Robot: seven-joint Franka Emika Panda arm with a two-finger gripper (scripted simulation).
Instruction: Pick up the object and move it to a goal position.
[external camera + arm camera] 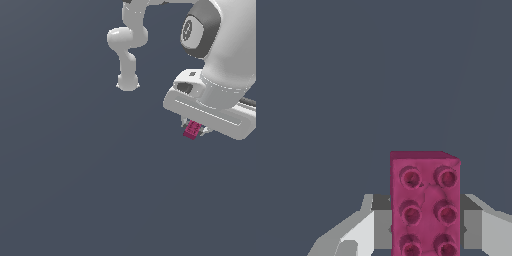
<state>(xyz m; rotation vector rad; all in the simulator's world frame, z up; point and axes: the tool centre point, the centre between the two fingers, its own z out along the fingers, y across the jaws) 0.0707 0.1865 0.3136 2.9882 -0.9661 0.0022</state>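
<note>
The magenta-pink studded brick [192,130] sits between the fingers of my white gripper [195,129] at the exterior view's right, lifted off the dark grey floor. In the wrist view the brick [424,200] fills the space between the two grey-white fingers [358,232], its studs facing the camera. The gripper is shut on the brick. The fingertips are visible on both sides of the brick.
The arm's white links and base [127,82] stand at the back of the exterior view. The floor [75,175] is a plain dark grey surface with no other objects in view.
</note>
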